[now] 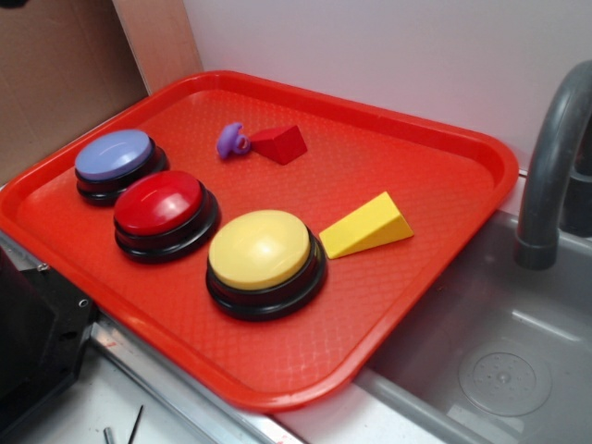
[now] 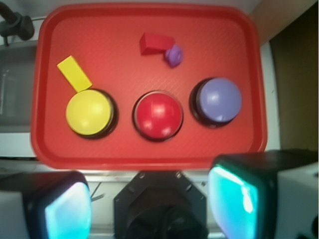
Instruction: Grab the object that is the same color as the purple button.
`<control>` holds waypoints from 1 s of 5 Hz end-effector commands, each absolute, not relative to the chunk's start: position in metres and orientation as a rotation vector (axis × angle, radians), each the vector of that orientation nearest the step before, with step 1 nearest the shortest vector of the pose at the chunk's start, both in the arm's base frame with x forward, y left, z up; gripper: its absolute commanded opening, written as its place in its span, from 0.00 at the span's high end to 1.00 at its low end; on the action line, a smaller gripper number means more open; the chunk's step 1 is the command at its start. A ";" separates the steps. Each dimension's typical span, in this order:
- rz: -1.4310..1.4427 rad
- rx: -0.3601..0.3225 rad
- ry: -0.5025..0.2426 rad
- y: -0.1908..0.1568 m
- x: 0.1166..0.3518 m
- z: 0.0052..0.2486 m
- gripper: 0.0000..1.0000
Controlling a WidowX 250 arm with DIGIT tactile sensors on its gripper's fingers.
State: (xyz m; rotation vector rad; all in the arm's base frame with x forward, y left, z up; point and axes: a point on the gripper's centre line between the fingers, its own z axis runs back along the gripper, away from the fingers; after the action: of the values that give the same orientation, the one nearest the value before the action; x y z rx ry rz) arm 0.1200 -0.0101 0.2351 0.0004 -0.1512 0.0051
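Note:
The small purple object (image 1: pixel 230 140) (image 2: pixel 174 55) lies at the far side of the red tray (image 1: pixel 444 176) (image 2: pixel 149 154), touching a red wedge (image 1: pixel 280 143) (image 2: pixel 155 43). The purple button (image 1: pixel 116 157) (image 2: pixel 220 99) stands at the tray's left end in the exterior view, next to a red button (image 1: pixel 160 205) (image 2: pixel 158 113). My gripper (image 2: pixel 149 209) hangs high over the tray's near edge, well short of the object. Its two teal pads (image 2: pixel 70 211) stand wide apart, open, with nothing between them. In the exterior view the gripper is out of view.
A yellow button (image 1: pixel 263 252) (image 2: pixel 89 112) and a yellow wedge (image 1: pixel 367 226) (image 2: pixel 74 73) sit on the tray's right part. A grey sink basin (image 1: pixel 499 361) with a faucet (image 1: pixel 550 166) lies right of the tray. The robot's black base (image 1: pixel 32 338) (image 2: pixel 159 204) stands at the near left.

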 end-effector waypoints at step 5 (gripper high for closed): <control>-0.336 0.195 -0.256 0.056 0.208 0.162 0.00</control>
State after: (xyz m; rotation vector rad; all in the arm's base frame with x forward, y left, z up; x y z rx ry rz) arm 0.2048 0.0545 0.1543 0.1793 -0.2300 -0.3278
